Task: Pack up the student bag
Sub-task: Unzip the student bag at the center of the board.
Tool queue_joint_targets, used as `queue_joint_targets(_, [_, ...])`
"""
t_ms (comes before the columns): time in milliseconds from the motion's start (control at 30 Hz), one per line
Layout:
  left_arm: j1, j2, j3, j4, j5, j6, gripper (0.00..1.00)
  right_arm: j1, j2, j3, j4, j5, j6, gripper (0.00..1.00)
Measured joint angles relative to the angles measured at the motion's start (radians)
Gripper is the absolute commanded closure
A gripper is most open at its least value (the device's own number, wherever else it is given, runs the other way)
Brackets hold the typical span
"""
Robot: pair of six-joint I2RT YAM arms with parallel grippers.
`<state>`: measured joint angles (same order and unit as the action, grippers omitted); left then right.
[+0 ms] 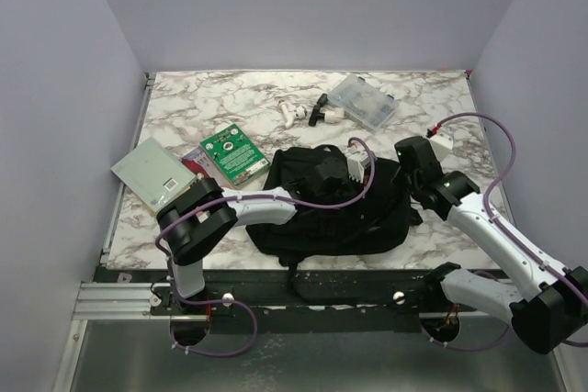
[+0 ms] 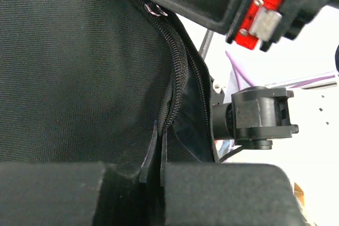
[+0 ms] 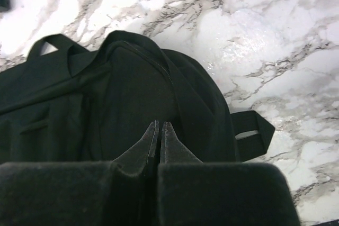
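Note:
The student bag (image 1: pixel 312 218) is a black backpack lying flat at the table's near middle. My left gripper (image 1: pixel 335 172) reaches across its top. In the left wrist view the left gripper (image 2: pixel 159 141) has its jaws nearly together on the bag's zipper edge (image 2: pixel 177 72), where the zipper track runs down between the fingertips. My right gripper (image 1: pixel 406 176) hovers at the bag's right end. Seen from the right wrist, this gripper (image 3: pixel 159 125) is shut with nothing between its jaws, just above the black fabric (image 3: pixel 132 88).
A green book (image 1: pixel 231 153) and a pale grey-green book (image 1: pixel 152 174) lie left of the bag. A clear plastic box (image 1: pixel 363 101), small white items (image 1: pixel 294 115) and a black item (image 1: pixel 320 112) sit at the back. A strap loop (image 3: pixel 254 130) sticks out over the marble.

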<state>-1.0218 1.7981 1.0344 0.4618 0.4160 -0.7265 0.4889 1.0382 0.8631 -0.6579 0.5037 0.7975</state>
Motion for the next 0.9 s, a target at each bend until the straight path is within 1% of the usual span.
queue_joint_targets(200, [-0.047,0.004,-0.004,-0.015,-0.055,0.056,1.0,-0.03,0.075,0.019,-0.033,0.047,0.029,1.0])
queue_joint_targets(400, [-0.089,0.004,-0.018,-0.004,-0.122,0.098,1.0,-0.155,0.201,0.022,-0.003,0.041,0.009,0.99])
queue_joint_targets(567, [-0.104,0.004,-0.027,0.005,-0.155,0.122,1.0,-0.174,0.296,0.055,0.08,0.046,-0.06,0.99])
queue_joint_targets(700, [-0.125,0.004,-0.027,0.003,-0.168,0.145,1.0,-0.203,0.373,0.103,0.186,0.055,-0.113,0.99])
queue_joint_targets(900, [-0.132,0.004,-0.027,0.021,-0.219,0.182,1.0,-0.215,0.53,0.16,0.283,0.025,-0.172,0.99])
